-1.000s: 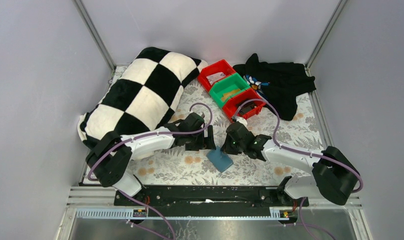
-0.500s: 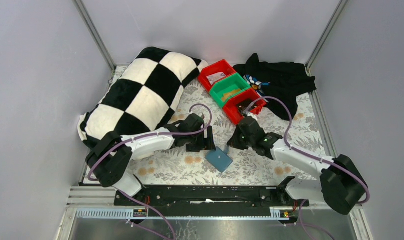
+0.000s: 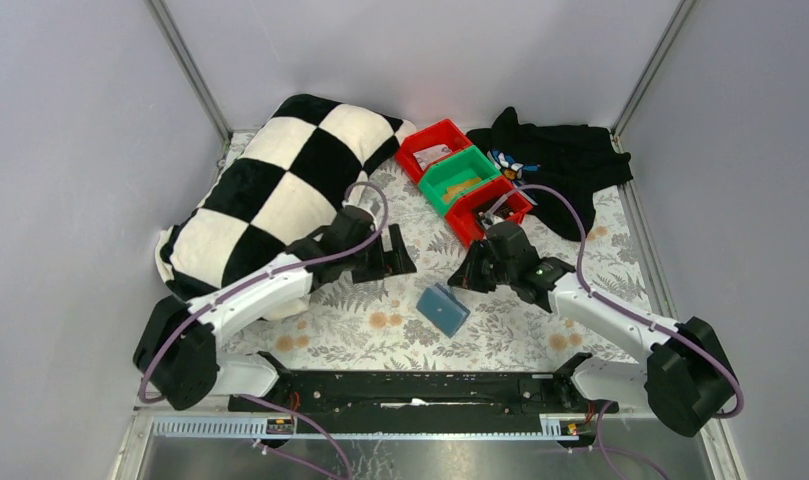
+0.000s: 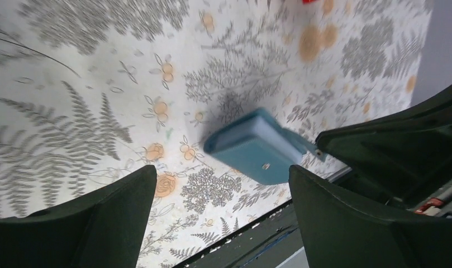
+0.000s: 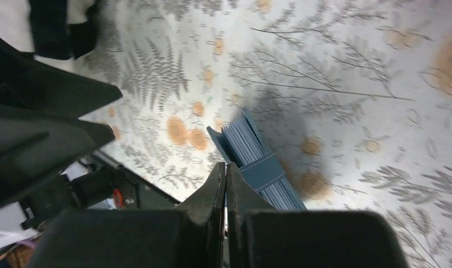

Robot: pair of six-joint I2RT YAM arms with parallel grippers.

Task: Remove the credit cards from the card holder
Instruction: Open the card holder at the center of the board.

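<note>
The teal card holder (image 3: 442, 308) hangs from my right gripper above the floral cloth between my two arms. In the left wrist view the card holder (image 4: 256, 146) shows its outer panel with a white snap dot. In the right wrist view the card holder (image 5: 258, 162) shows its strap and stacked pale-blue pocket edges. No separate credit cards can be made out. My left gripper (image 3: 397, 260) (image 4: 223, 223) is open and empty, up and to the left of the holder. My right gripper (image 3: 462, 279) (image 5: 224, 168) is shut, above the holder's right side. The holder is pinched in it.
A black-and-white checkered pillow (image 3: 280, 190) fills the back left. Red and green bins (image 3: 460, 180) stand behind the right gripper, with black clothing (image 3: 565, 165) beyond them. The black base rail (image 3: 420, 385) runs along the near table edge.
The left gripper has drawn back from the holder toward the pillow. The right gripper has lifted the holder and stayed shut. The holder shifted slightly.
</note>
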